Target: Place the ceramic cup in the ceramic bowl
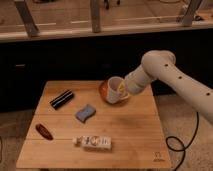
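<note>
The off-white ceramic cup [115, 88] is tilted, mouth toward the camera, and sits over the orange-red ceramic bowl [106, 92] at the back of the wooden table [135, 130]. The cup covers most of the bowl; only the bowl's left rim and lower edge show. My gripper [123, 90] is at the end of the white arm that reaches in from the right, and it is right against the cup's right side, over the bowl.
A black cylinder [61, 99] lies at the back left. A blue sponge [86, 112] sits left of centre. A dark red object [44, 131] lies at the left edge. A white bottle [94, 142] lies near the front. A cable [185, 145] hangs right of the table.
</note>
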Available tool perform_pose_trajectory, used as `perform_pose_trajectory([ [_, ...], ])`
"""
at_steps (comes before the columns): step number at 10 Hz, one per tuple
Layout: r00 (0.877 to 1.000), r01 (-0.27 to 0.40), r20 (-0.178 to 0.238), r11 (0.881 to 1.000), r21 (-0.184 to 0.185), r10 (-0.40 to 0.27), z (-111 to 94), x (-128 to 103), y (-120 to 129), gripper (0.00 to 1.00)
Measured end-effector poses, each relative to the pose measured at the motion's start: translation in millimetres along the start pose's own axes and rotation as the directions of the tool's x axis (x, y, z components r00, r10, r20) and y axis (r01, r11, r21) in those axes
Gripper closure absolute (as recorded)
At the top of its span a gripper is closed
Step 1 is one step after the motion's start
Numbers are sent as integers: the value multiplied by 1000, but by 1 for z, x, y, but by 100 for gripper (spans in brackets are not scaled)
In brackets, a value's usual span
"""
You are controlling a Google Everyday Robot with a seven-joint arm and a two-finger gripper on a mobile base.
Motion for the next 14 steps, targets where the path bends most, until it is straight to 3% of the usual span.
perform_pose_trajectory([
  [14, 997, -6, -70, 995, 96, 13, 36, 33, -45, 100],
])
